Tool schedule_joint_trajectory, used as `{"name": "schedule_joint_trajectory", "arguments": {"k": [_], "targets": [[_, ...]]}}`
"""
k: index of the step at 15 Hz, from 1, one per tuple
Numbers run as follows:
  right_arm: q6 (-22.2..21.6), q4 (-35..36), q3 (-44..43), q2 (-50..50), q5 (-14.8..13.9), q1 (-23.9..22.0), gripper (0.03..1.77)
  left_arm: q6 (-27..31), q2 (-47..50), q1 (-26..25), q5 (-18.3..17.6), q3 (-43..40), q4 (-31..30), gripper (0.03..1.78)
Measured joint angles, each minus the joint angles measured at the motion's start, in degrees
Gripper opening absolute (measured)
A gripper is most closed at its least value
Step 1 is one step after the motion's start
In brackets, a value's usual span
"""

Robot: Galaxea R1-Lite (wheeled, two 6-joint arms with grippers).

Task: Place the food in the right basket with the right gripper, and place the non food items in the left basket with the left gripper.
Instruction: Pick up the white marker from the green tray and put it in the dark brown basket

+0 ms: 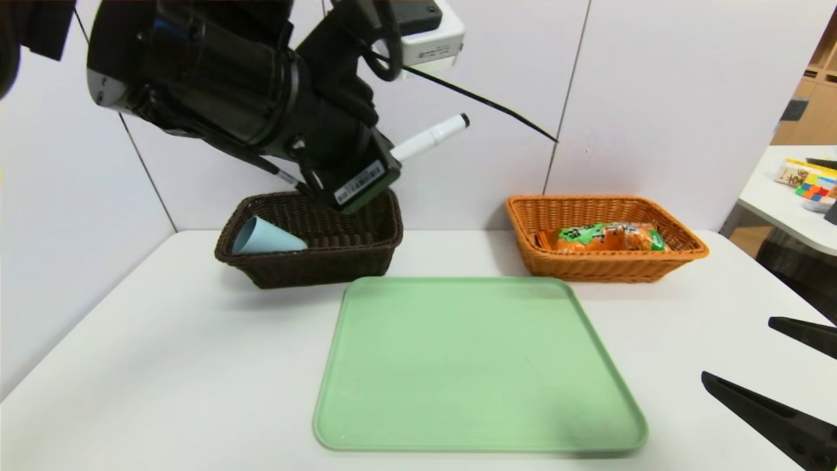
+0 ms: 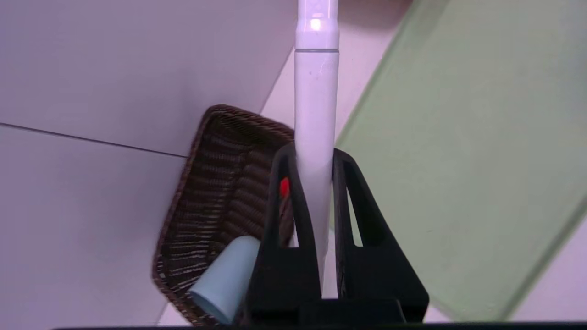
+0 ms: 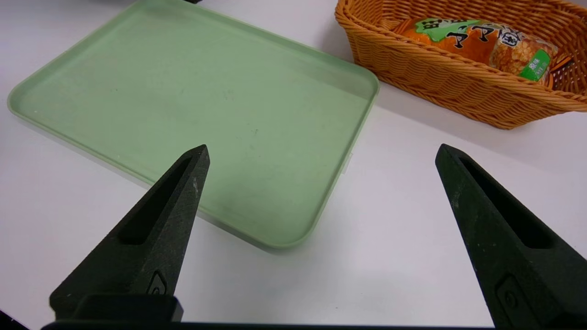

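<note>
left gripper [image 2: 314, 160] clamps marker [image 1: 431, 138], tip up-right

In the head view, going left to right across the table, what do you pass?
blue cup → brown basket → white marker in the left gripper → green tray → orange basket → right gripper

- Two woven baskets on the desk [image 1: 163, 366]: one dark brown basket [image 1: 327, 261] and one orange basket [image 1: 608, 261].
- One light blue paper cup [image 1: 265, 237], lying in the dark brown basket.
- One orange-and-green snack packet [image 1: 608, 237], lying in the orange basket.
- One white marker pen [image 1: 431, 137] with a black tip.
- One pale green tray [image 1: 477, 366].
- Two robot hands: one left hand [image 2: 313, 183] and one right hand [image 3: 321, 156].
- One multicoloured puzzle cube [image 1: 814, 186] on a second desk at the far right.
</note>
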State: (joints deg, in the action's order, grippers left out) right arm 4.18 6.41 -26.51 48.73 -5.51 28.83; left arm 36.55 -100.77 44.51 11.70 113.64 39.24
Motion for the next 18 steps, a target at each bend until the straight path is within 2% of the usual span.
{"name": "schedule_joint_trajectory", "arguments": {"k": [4, 8, 12, 14, 18], "targets": [[0.4, 0.1, -0.3, 0.7, 0.0, 0.1, 1.70, 12.7, 0.7, -7.4, -3.3, -0.5, -2.7, 0.16], [0.6, 0.0, -0.5, 1.2, 0.0, 0.1, 1.70, 23.4, -1.0, -13.8, -4.1, -0.8, -7.7, 0.16], [0.5, -0.1, -0.2, 1.4, 0.0, 0.1, 1.70, 33.4, -4.8, -20.0, -9.4, -0.8, -13.8, 0.16], [0.5, -0.1, 0.0, 1.4, 0.0, 0.0, 1.70, 36.4, -6.7, -22.2, -10.8, -1.0, -14.7, 0.16], [0.5, -0.2, 0.1, 1.5, 0.0, 0.1, 1.70, 38.7, -10.5, -24.8, -11.0, -1.2, -14.6, 0.16]]}}
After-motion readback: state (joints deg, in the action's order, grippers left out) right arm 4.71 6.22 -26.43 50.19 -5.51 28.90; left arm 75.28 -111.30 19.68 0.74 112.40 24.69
